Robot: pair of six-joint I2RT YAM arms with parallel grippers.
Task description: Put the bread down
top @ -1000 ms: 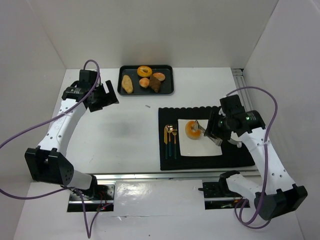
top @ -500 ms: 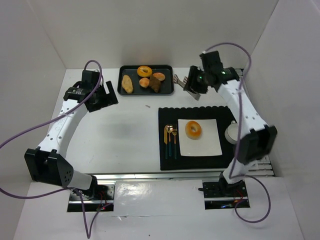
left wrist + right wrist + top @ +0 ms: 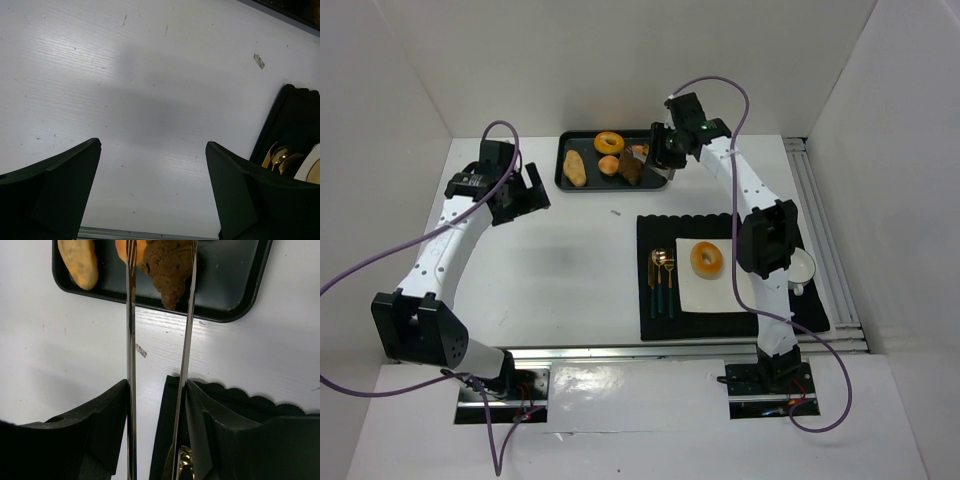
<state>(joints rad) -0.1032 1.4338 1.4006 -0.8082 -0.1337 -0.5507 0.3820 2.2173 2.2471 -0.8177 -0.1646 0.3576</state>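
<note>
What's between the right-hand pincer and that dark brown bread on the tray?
A pair of tongs, gripped by the right pincer, spans the gap, tips reaching the brown bread. Under them lie white table and the mat edge. The right wrist view shows it.

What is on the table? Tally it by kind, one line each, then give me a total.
bread pieces: 6 (five on the tray, one of them partly hidden by the right arm, and one on the plate)
cutlery: 3
tongs: 1
tray: 1
plate: 1
placemat: 1
cup: 1
total: 14
</note>
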